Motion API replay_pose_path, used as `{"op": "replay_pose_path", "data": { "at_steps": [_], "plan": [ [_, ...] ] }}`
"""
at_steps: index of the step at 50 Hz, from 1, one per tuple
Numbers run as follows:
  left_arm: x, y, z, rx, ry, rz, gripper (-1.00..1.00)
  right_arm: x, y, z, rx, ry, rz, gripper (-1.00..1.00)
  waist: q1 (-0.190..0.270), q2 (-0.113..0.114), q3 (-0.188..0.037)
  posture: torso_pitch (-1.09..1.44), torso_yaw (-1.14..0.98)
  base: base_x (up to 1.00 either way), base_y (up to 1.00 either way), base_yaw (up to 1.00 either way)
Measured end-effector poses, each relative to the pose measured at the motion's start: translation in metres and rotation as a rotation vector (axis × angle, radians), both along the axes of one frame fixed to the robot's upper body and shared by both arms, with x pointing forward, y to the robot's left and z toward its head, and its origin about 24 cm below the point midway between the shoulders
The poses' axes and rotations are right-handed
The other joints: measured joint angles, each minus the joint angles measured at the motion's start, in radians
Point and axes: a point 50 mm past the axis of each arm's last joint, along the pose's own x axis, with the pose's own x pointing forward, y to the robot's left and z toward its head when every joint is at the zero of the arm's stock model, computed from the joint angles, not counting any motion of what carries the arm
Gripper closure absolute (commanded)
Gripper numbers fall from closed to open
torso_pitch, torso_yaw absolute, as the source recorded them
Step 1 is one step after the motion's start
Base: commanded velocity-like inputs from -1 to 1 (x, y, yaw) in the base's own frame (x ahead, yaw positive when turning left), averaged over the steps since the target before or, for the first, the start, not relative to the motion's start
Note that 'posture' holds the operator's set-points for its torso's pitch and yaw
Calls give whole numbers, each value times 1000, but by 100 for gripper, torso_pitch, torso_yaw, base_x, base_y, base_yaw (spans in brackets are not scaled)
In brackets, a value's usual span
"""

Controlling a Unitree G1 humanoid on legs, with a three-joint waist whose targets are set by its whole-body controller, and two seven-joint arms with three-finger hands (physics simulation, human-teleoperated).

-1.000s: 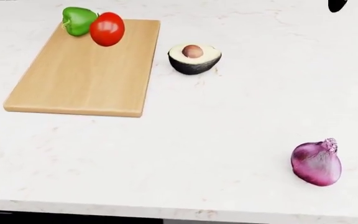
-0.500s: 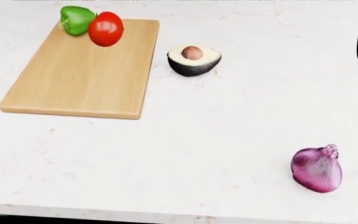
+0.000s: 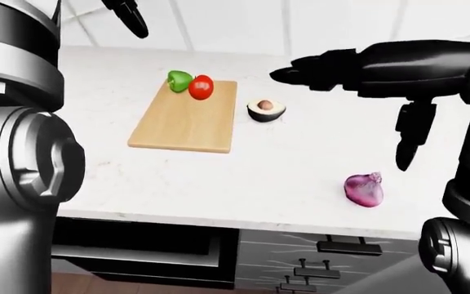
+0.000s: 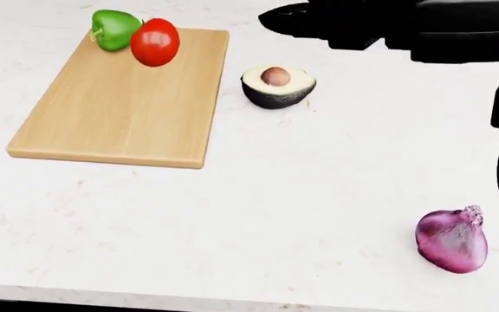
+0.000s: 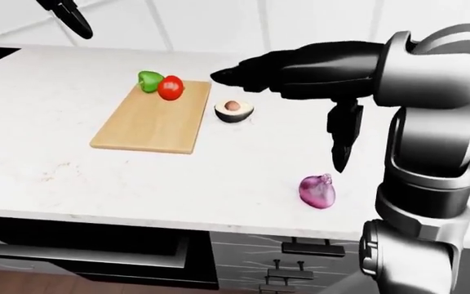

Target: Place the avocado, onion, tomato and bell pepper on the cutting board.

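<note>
Green bell pepper [image 4: 111, 28], red tomato [image 4: 155, 41] touching at wooden cutting board [image 4: 111, 110] top corner. Halved avocado [image 4: 277, 85] just beside board. Purple onion [image 4: 451, 240] near white surface [image 4: 302, 195] bottom edge. Black right hand [image 3: 358, 86] released, fingers spread above onion. Left hand [image 3: 129, 15]: cannot tell.

counter [image 4: 319, 169] open around onion [image 4: 451, 242] | right robot hand [image 3: 358, 92] above it

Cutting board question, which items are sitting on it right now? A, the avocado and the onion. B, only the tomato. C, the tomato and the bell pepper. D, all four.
C: the tomato and bell pepper sit at the top corner of the cutting board, while the avocado and onion lie on the counter.
</note>
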Motion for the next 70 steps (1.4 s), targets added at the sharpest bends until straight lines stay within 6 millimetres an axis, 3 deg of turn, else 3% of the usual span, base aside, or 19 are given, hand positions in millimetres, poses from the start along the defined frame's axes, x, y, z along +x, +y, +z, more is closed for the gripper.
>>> {"op": "replay_pose_path", "data": {
  "at_steps": [11, 20, 32, 51, 61, 70],
  "plan": [
    [0, 1, -1, -1, -1, 0, -100, -15, -12, -10, -22, 45, -44, -100, 0, -2, -4, 0, 0, 0, 0, 0],
    [0, 2, -1, -1, 3, 7, -100, -30, -26, -23, 62, 102, -121, -100, 2, -9, -6, 0, 0, 0, 0, 0],
    [0, 3, -1, -3, 3, 6, -100, -31, -26, -33, 93, 67, -137, -100, 4, -10, -9, 0, 0, 0, 0, 0],
    [0, 1, -1, 4, 3, -3, -100, -37, -27, -35, 10, -195, -105, -100, 2, -14, -13, 0, 0, 0, 0, 0],
    [0, 2, -2, 3, 6, -3, -100, -47, -22, -51, -36, -146, -60, -100, 0, -15, -13, 0, 0, 0, 0, 0],
    [1, 1, -3, 3, 8, -4, -100, -53, -18, -45, -146, -80, -9, -100, -5, -15, -13, 0, 0, 0, 0, 0]
  ]
}}
